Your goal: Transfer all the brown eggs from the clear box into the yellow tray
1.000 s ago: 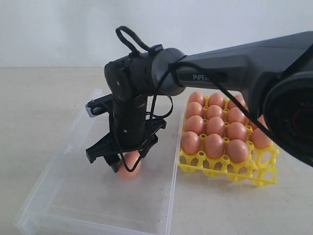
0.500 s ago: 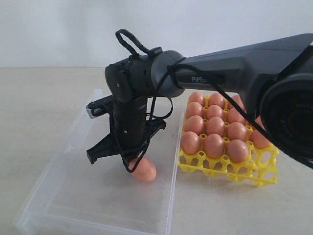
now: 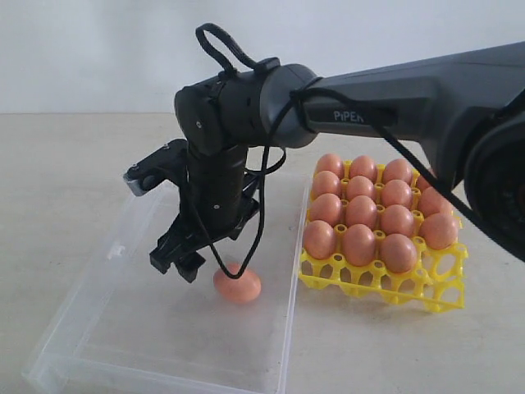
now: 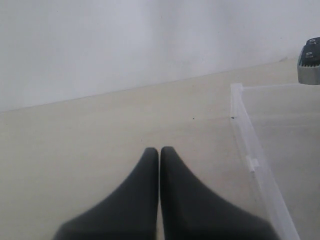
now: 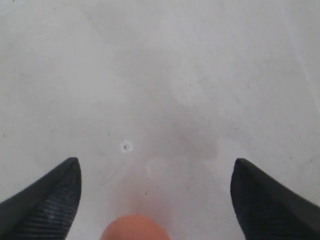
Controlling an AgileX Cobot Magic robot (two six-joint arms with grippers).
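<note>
Inside the clear box point(image 3: 139, 332), 1 brown egg point(image 3: 238, 285) is lying loose just below the right gripper point(image 5: 156, 165), whose jaws are standing wide apart, holding nothing; the left gripper point(image 4: 159, 156) is pressing shut, empty.

A plain, pale wall point(image 3: 98, 49) fills the exterior view toward 12 o'clock, off-white with a faint cool cast and no marks, windows or fittings on it. Below it a matte, cream-beige table point(image 3: 57, 189) spreads out toward 9, 6 and 3 o'clock. The two meet in a straight, level seam. In the left wrist view the same wall point(image 4: 150, 40) and table point(image 4: 75, 150) meet along a slanted line, and a tiny dark speck point(image 4: 194, 118) sits on the tabletop. The light is soft and even, and shadows on the table are faint, with blurred edges.
</note>
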